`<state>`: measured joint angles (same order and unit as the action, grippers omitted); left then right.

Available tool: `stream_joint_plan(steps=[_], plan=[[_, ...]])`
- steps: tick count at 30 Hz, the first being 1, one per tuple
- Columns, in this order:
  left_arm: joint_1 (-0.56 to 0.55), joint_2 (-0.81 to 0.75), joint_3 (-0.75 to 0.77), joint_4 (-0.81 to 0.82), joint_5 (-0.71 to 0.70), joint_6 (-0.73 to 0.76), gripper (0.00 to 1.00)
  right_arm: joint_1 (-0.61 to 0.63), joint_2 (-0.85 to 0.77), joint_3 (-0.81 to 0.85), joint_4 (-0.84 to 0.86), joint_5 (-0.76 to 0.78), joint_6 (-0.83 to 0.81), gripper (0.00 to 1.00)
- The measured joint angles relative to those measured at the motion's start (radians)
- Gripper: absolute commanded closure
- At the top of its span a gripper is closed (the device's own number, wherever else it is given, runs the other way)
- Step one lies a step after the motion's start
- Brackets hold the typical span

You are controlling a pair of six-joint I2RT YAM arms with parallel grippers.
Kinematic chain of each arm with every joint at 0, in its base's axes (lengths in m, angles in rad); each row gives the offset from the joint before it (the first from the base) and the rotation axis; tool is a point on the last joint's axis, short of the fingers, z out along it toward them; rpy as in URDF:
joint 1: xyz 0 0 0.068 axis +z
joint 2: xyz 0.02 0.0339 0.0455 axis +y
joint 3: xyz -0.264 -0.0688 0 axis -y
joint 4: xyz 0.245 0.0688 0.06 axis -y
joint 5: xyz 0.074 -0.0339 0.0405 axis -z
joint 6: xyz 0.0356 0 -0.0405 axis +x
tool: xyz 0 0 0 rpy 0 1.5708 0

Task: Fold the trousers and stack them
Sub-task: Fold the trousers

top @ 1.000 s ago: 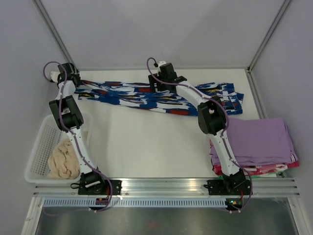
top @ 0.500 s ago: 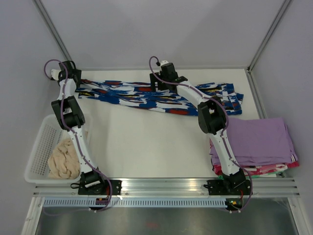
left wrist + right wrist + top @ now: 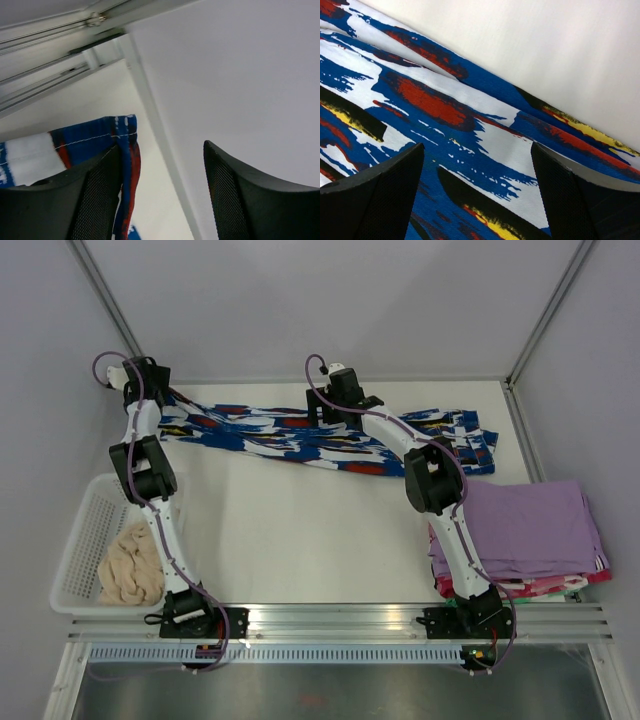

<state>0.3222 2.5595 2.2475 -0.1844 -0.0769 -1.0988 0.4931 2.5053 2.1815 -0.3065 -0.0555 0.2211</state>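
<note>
My left end effector (image 3: 162, 150) stands wide and grips nothing; a hem of the trousers (image 3: 85, 142) shows just beside one finger. My right end effector (image 3: 477, 147) is wide too, over the print; I can't tell if it touches. The trousers lie stretched along the far side of the bench (image 3: 300, 530). The white basket (image 3: 75, 540) at left holds a cream fluffy bundle (image 3: 130, 565). Folded lilac garments (image 3: 525, 525) are partly hidden behind the right arm.
</note>
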Motion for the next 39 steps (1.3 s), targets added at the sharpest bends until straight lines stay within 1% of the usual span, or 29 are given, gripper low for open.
stream_joint_plan(steps=[3, 8, 10, 13, 14, 16, 20, 26, 30, 33, 39], plan=[[-0.013, 0.012, 0.007, 0.092, 0.001, -0.003, 0.26, -0.001, 0.000, 0.000, 0.000, 0.000, 0.000, 0.06], [-0.037, 0.077, 0.048, 0.139, 0.001, -0.032, 0.26, -0.008, 0.000, 0.000, 0.000, -0.011, 0.000, 0.06], [-0.045, 0.097, 0.050, 0.107, -0.005, -0.051, 0.26, -0.013, 0.000, 0.000, 0.001, -0.016, 0.000, 0.06], [-0.050, 0.104, 0.050, -0.026, -0.045, -0.097, 0.26, -0.021, 0.000, 0.000, 0.000, -0.021, 0.000, 0.06], [-0.050, 0.103, 0.050, -0.032, -0.050, -0.101, 0.26, -0.025, 0.000, 0.000, 0.001, -0.024, 0.002, 0.06], [-0.050, 0.071, 0.027, -0.076, -0.080, -0.099, 0.25, -0.031, 0.000, 0.000, 0.002, -0.027, 0.004, 0.06], [-0.043, -0.037, -0.098, -0.120, -0.126, -0.053, 0.20, -0.040, 0.000, 0.000, 0.009, -0.037, 0.011, 0.06], [-0.014, -0.152, -0.138, -0.130, -0.131, 0.039, 0.18, -0.044, 0.000, -0.023, 0.029, -0.061, 0.018, 0.06], [0.000, -0.227, -0.150, -0.149, -0.136, 0.069, 0.18, -0.044, -0.002, -0.050, 0.036, -0.067, 0.019, 0.06], [0.005, -0.266, -0.164, -0.201, -0.153, 0.066, 0.21, -0.045, -0.005, -0.067, 0.039, -0.067, 0.019, 0.06], [0.017, -0.274, -0.245, -0.299, -0.149, 0.053, 0.25, -0.052, -0.038, -0.106, 0.043, -0.068, 0.019, 0.06]])
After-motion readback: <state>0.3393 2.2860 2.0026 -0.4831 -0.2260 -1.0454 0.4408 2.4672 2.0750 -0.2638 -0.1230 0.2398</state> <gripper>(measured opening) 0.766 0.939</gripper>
